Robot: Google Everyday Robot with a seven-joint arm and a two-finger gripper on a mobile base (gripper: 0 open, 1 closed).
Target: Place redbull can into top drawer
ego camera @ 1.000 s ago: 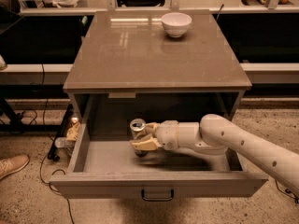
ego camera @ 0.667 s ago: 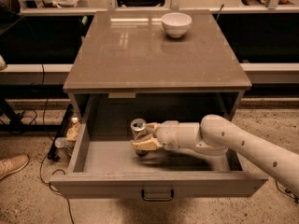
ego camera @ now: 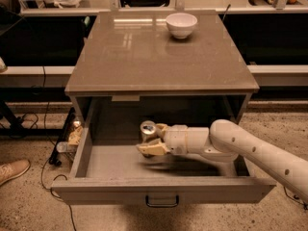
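The top drawer [ego camera: 110, 189] is pulled wide open under the table top, its small dark handle [ego camera: 162, 201] at the front centre. The redbull can [ego camera: 147, 128], slim with a shiny metal top, stands upright inside the drawer near the middle. My gripper [ego camera: 149, 140] reaches into the drawer from the right and is open around the can, with one tan finger [ego camera: 152, 149] in front of it and the other behind. The can's lower body is hidden by that finger.
A white bowl [ego camera: 181, 24] sits at the back of the table top [ego camera: 144, 57]. A shoe [ego camera: 13, 170] and cables lie on the floor at left. A bottle and small items [ego camera: 73, 137] stand beside the drawer's left wall.
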